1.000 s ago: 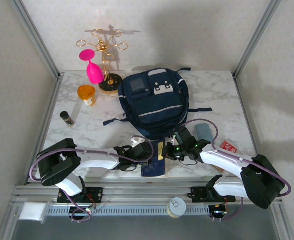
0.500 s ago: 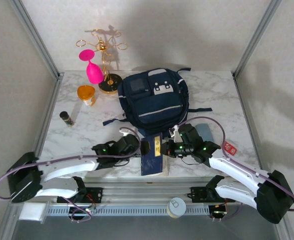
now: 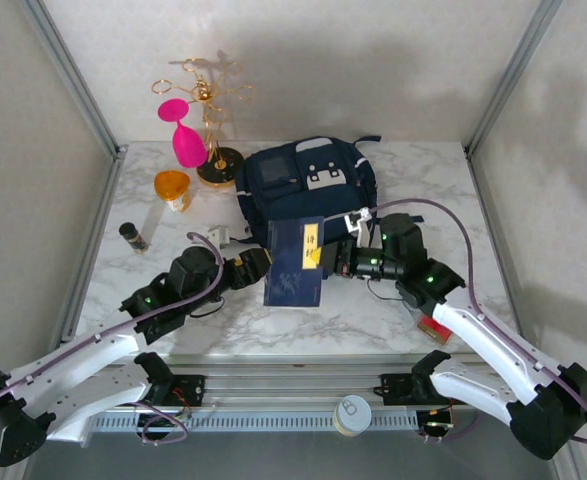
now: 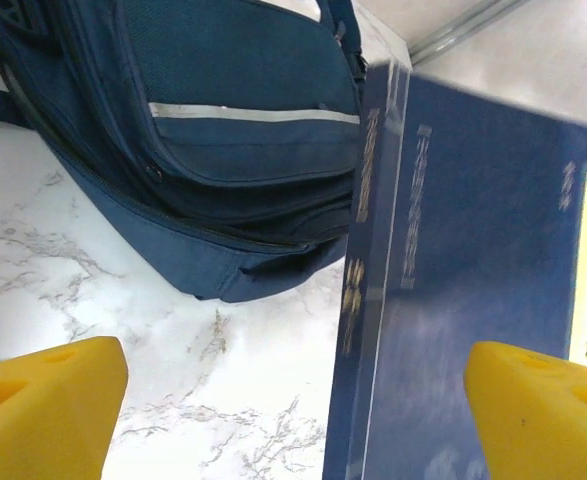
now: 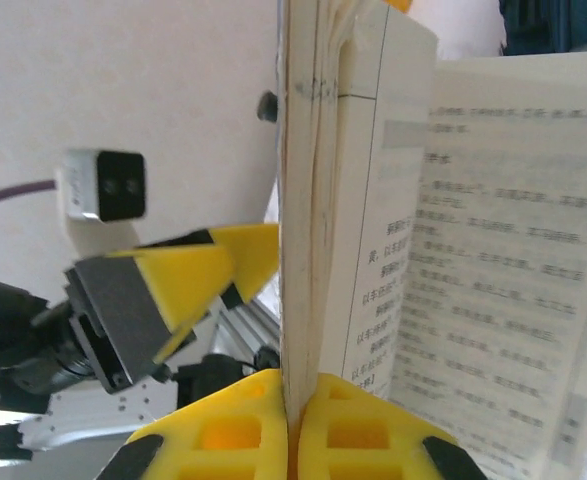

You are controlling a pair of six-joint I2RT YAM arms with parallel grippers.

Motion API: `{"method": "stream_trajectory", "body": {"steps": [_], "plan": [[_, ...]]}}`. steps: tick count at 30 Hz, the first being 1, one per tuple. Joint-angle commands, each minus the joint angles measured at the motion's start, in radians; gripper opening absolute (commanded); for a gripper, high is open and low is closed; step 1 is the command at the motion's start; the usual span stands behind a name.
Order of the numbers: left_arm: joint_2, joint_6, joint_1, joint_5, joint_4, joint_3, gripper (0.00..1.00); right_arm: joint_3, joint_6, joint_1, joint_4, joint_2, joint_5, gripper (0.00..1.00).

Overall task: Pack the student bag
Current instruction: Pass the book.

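A: What's the right gripper doing?
B: Pinching the book by one edge, cover facing the near side.
A: And the left gripper?
B: Spread wide beside the book's spine; the backpack lies just behind it on the table

Top camera sits high behind the arm bases, looking down and far across the whole table. Left wrist camera is low and close, facing far-right at the student bag and the spine of the book. Right wrist camera is tight on the same book's page edge, facing left-near at the left gripper.
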Motion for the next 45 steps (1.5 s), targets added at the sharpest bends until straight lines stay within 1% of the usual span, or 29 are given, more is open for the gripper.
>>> {"method": "stream_trajectory", "body": {"steps": [1, 3, 5, 7, 9, 14, 18, 20, 23, 27, 30, 31, 32, 35, 36, 37, 38, 40, 42, 45], "plan": [[0.011, 0.024, 0.035, 0.152, 0.119, -0.024, 0.88, 0.062, -0.033, -0.035, 0.076, 0.024, -0.099, 0.00], [0.028, 0.018, 0.046, 0.209, 0.195, -0.033, 0.88, 0.077, -0.038, -0.057, 0.096, 0.039, -0.127, 0.00], [0.045, 0.020, 0.048, 0.237, 0.246, -0.039, 0.88, 0.081, -0.037, -0.075, 0.123, 0.047, -0.155, 0.00], [0.062, 0.020, 0.052, 0.248, 0.268, -0.040, 0.87, 0.078, -0.024, -0.089, 0.158, 0.049, -0.176, 0.00], [0.075, 0.015, 0.054, 0.259, 0.279, -0.038, 0.84, 0.076, -0.014, -0.102, 0.180, 0.057, -0.196, 0.00], [0.091, -0.020, 0.055, 0.328, 0.414, -0.059, 0.69, 0.058, -0.018, -0.112, 0.209, 0.095, -0.221, 0.00], [0.095, -0.025, 0.054, 0.330, 0.426, -0.054, 0.59, 0.049, -0.030, -0.120, 0.213, 0.112, -0.227, 0.00], [0.098, -0.030, 0.054, 0.332, 0.438, -0.056, 0.50, 0.043, -0.042, -0.124, 0.207, 0.117, -0.217, 0.00], [0.107, -0.036, 0.056, 0.332, 0.442, -0.052, 0.39, 0.038, -0.042, -0.130, 0.208, 0.131, -0.219, 0.00], [0.126, -0.034, 0.054, 0.328, 0.442, -0.042, 0.28, 0.031, -0.050, -0.133, 0.212, 0.133, -0.222, 0.00], [0.141, -0.037, 0.055, 0.332, 0.450, -0.032, 0.15, 0.024, -0.057, -0.136, 0.207, 0.137, -0.220, 0.00], [0.144, -0.040, 0.055, 0.333, 0.458, -0.029, 0.11, 0.026, -0.066, -0.137, 0.197, 0.139, -0.216, 0.03], [0.144, -0.041, 0.055, 0.332, 0.460, -0.027, 0.09, 0.030, -0.083, -0.140, 0.175, 0.142, -0.208, 0.08], [0.153, -0.046, 0.056, 0.323, 0.489, -0.009, 0.01, 0.026, -0.114, -0.153, 0.114, 0.138, -0.169, 0.26], [0.159, -0.049, 0.057, 0.324, 0.488, 0.002, 0.00, 0.017, -0.114, -0.164, 0.101, 0.134, -0.161, 0.37], [0.163, -0.052, 0.057, 0.325, 0.488, 0.013, 0.00, 0.011, -0.112, -0.176, 0.083, 0.131, -0.148, 0.53], [0.165, -0.055, 0.057, 0.325, 0.493, 0.019, 0.00, 0.010, -0.117, -0.187, 0.054, 0.129, -0.132, 0.65], [0.167, -0.067, 0.057, 0.328, 0.518, 0.026, 0.00, 0.002, -0.139, -0.204, -0.002, 0.121, -0.098, 0.87], [0.174, -0.081, 0.057, 0.345, 0.556, 0.032, 0.00, -0.027, -0.135, -0.213, 0.010, 0.114, -0.108, 0.98], [0.190, -0.117, 0.057, 0.366, 0.618, 0.040, 0.00, -0.074, -0.073, -0.212, 0.131, 0.128, -0.231, 0.99]]}}
